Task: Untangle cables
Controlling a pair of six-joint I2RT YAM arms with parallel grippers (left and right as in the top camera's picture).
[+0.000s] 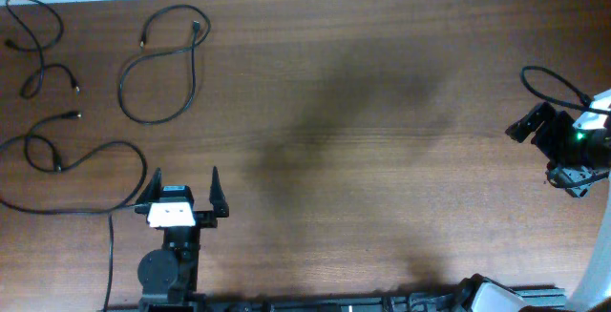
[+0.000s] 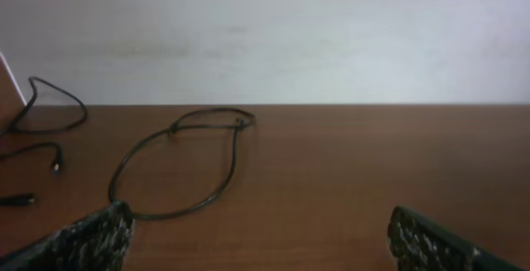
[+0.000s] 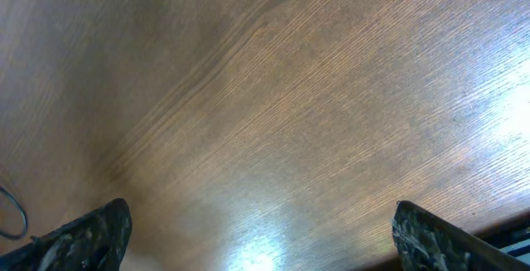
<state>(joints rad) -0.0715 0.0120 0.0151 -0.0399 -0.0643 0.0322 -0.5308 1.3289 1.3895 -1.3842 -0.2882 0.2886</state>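
Well, at this moment you had both tools empty. The left gripper (image 1: pixel 186 174) stood near the front edge of the table (image 1: pixel 363 112), on its left half. Its two fingers were spread wide, with only bare wood between them; the left wrist view (image 2: pixel 258 236) showed the same, one finger in each lower corner. The right gripper (image 1: pixel 527 126) was far at the right edge and pointed toward the middle of the table. From above you could not judge its jaws well, but in the right wrist view (image 3: pixel 261 231) the fingers were also far apart, with nothing between them.

The cables were all on the left side of the table, well apart from the right gripper. One thin cable (image 1: pixel 43 56) lay in the far left corner, bent in several curves. Beside it, the looped cable (image 1: pixel 122 88) made a long oval with its two plugs at the back; in the left wrist view this loop (image 2: pixel 233 155) lay ahead of the fingers, not touching them. The third cable (image 1: pixel 119 143) lay nearer the front, and its wide bend came close to the left gripper's outer finger. From above, the three seemed to lie apart from one another.

A thicker black wire (image 1: pixel 554 83) curved behind the right arm.
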